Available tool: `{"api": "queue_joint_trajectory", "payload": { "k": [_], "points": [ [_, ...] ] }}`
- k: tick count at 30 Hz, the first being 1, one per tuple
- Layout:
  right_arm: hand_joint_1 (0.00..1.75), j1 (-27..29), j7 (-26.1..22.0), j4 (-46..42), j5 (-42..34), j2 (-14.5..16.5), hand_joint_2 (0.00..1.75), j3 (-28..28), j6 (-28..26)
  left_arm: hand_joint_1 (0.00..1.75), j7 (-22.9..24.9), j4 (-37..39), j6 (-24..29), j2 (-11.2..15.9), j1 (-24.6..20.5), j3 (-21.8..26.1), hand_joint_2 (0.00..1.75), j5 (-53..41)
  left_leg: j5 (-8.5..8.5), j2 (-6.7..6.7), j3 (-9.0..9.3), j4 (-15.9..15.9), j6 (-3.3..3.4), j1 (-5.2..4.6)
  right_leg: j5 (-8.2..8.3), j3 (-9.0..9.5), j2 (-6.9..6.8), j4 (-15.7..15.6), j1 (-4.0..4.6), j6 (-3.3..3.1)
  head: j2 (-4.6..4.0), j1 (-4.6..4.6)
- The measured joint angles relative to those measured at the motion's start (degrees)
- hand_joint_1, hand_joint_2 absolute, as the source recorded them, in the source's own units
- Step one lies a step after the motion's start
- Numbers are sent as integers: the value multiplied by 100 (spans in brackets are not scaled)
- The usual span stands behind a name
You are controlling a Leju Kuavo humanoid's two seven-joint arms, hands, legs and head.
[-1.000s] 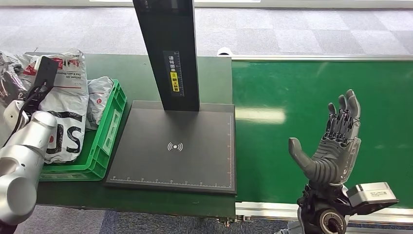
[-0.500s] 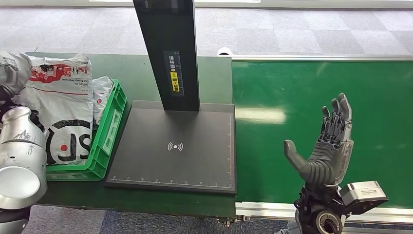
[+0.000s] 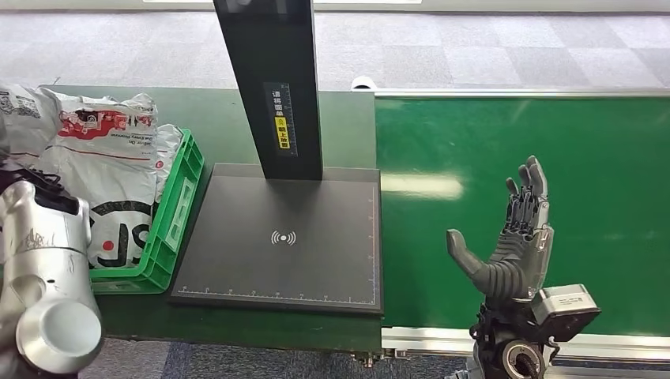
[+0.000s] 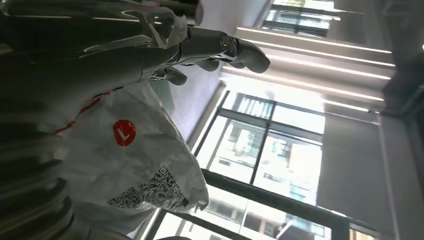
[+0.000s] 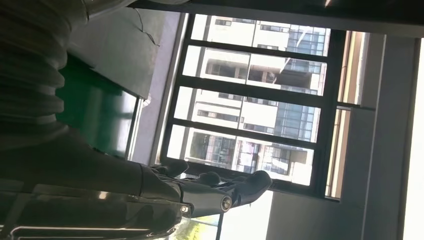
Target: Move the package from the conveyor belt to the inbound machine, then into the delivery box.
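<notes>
Several white courier packages (image 3: 111, 181) with red and black print are piled in the green delivery box (image 3: 172, 225) at the left. In the left wrist view my left hand (image 4: 210, 45) has its fingers stretched out and holds nothing; a white package (image 4: 135, 165) with a red logo and a QR code lies close beside it. My silver left arm (image 3: 47, 268) stands in front of the box. My right hand (image 3: 513, 237) is upright and open above the green conveyor belt (image 3: 553, 142), which carries no package.
The inbound machine's black scan plate (image 3: 284, 237) lies bare between box and belt, with its black column (image 3: 269, 87) rising at the back. The belt's metal rail (image 3: 442, 339) runs along the front edge. Grey carpet lies beyond the table.
My left arm has drawn back and up from over the box, uncovering the packages. My right hand has drifted a little left and lower, still open.
</notes>
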Motion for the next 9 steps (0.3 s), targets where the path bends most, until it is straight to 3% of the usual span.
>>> {"api": "queue_joint_trajectory", "payload": {
  "k": [6, 9],
  "points": [
    [0, 70, -342, 758, -50, 7, 175, -10, -340, 0, -337, -2338, -214, -338, 2411, -2192, 175, 744, -14, -17, -4, -1, 6, -6, -13, 8, -13, -9, -8, 11, 0, 2],
    [0, 94, -483, 1204, -23, 9, 175, -28, -386, 0, -437, -2946, -272, -455, 3182, -2854, 175, 880, -18, -6, -4, -1, 8, -7, -12, 2, -3, -12, -9, 11, 0, 2]
  ]
}}
